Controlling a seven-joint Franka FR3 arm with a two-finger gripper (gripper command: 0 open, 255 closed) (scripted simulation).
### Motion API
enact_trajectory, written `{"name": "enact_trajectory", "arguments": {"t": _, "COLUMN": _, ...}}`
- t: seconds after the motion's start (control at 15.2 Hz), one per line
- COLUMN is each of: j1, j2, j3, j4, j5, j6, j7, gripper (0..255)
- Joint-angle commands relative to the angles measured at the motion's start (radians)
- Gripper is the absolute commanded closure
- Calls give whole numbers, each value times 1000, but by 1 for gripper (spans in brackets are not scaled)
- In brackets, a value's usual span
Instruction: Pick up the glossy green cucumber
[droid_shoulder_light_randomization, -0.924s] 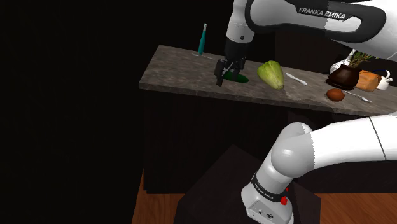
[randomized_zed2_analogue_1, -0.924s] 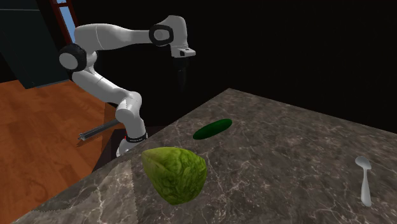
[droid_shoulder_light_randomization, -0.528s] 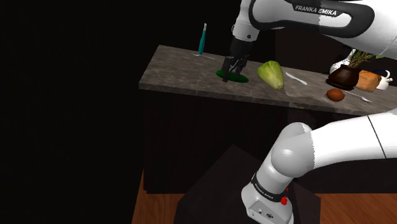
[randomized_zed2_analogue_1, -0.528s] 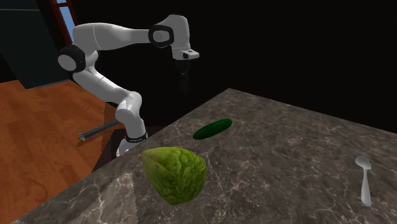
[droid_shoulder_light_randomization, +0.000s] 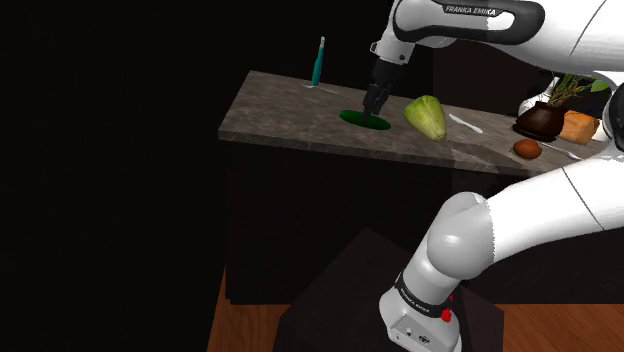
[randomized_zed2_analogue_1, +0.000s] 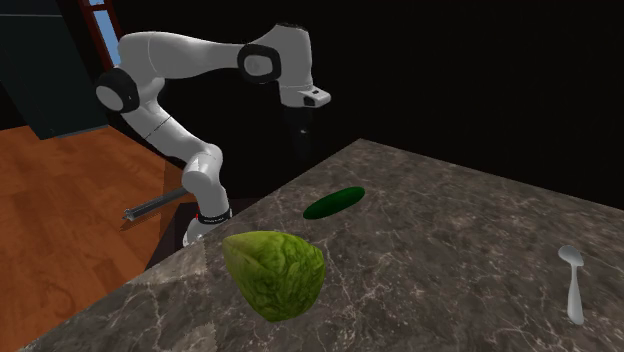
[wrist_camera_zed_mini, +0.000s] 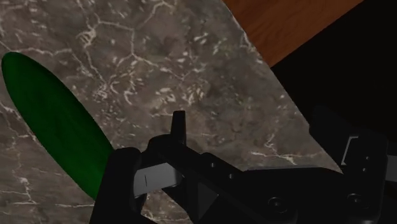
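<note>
Dark marbled counter (droid_shoulder_light_randomization: 290, 110) over a wood floor (randomized_zed2_analogue_1: 60, 200), with a black area behind. The cucumber (randomized_zed2_analogue_1: 335, 203) lies flat near the lettuce (randomized_zed2_analogue_1: 275, 272), unmoved. The tool (droid_shoulder_light_randomization: 373, 103) has shifted toward the shoulder view's right; whether it is released or clenched, I cannot tell.

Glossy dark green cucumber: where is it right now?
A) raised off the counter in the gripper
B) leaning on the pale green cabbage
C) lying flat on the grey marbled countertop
C: the glossy dark green cucumber lies flat on the grey marbled countertop, with the all-black gripper apart from it.
</note>
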Motion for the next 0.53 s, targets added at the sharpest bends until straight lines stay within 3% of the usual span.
{"name": "enact_trajectory", "arguments": {"t": 0.0, "j1": 14, "j2": 57, "j3": -64, "j4": 50, "j5": 6, "j6": 7, "j7": -97, "gripper": 0}}
{"name": "enact_trajectory", "arguments": {"t": 0.46, "j1": 78, "j2": 334, "j3": -300, "j4": 290, "j5": 115, "j6": 5, "j7": -451, "gripper": 0}}
